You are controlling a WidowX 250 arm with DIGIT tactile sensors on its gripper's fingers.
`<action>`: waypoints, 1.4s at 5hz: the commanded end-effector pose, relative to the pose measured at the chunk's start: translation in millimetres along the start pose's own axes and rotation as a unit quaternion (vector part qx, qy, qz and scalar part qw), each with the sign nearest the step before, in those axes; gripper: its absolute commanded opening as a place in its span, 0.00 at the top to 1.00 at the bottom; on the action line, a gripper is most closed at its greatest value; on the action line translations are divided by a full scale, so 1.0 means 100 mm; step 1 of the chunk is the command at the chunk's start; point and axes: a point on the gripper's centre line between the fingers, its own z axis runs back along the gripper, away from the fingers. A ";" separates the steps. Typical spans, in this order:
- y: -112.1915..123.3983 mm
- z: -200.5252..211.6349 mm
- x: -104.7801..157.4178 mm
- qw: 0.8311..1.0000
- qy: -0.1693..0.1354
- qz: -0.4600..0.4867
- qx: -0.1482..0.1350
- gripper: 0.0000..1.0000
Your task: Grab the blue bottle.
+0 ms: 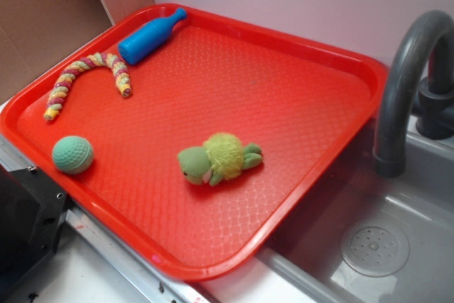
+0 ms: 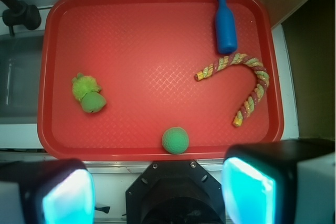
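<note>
The blue bottle (image 1: 150, 36) lies on its side at the far left corner of the red tray (image 1: 298, 54), its narrow neck pointing at the tray's back rim. From the wrist view the blue bottle (image 2: 226, 24) shows at the upper right of the tray (image 2: 157, 153). My gripper (image 2: 157, 192) hangs high over the near edge, far from the bottle. It is open, its cyan pads (image 2: 247, 187) wide apart with nothing between them. The exterior view does not show the gripper.
A braided rope toy (image 1: 85, 76) curves just in front of the bottle. A green ball (image 1: 72, 155) and a plush turtle (image 1: 220, 159) lie nearer on the tray. A sink (image 1: 397, 246) with a grey faucet (image 1: 404, 83) is at right. The robot's black base (image 2: 176, 192) sits below.
</note>
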 end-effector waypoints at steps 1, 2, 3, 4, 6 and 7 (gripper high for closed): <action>0.00 0.00 0.00 1.000 0.000 0.000 0.000 0.00; 0.24 -0.12 0.16 0.997 -0.023 0.050 0.052 0.00; 0.43 -0.21 0.23 0.994 -0.043 0.062 0.083 0.00; 0.52 -0.33 0.31 0.989 -0.055 0.049 0.127 0.00; 0.77 -0.68 0.50 0.993 -0.051 0.021 0.105 0.00; 0.97 -0.88 0.74 0.993 -0.053 0.021 0.099 0.00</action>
